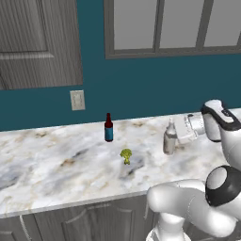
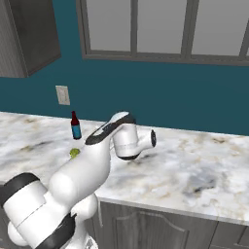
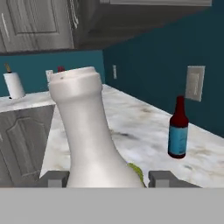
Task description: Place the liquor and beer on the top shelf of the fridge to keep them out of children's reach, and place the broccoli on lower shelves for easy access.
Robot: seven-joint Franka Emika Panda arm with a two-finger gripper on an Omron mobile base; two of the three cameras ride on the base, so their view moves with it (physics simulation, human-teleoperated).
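The liquor (image 1: 169, 139), a pale long-necked bottle, stands upright on the marble counter (image 1: 47, 164). My gripper (image 1: 173, 140) reaches in from the right and is around its upper body. In the hand view the liquor (image 3: 85, 131) rises between my fingertips (image 3: 54, 178). The beer (image 1: 108, 128), dark with a blue label, stands further left near the wall, and also shows as beer (image 3: 178, 131) and beer (image 2: 75, 126). The broccoli (image 1: 125, 156) lies on the counter between the bottles, towards the front. The fridge and its shelves are out of view.
A wall outlet (image 1: 77, 100) sits on the teal wall behind the beer, with a window (image 1: 174, 26) above the counter. Grey cabinet doors (image 1: 94, 221) run under the counter's front edge. A paper towel roll (image 3: 14, 85) stands far along the counter.
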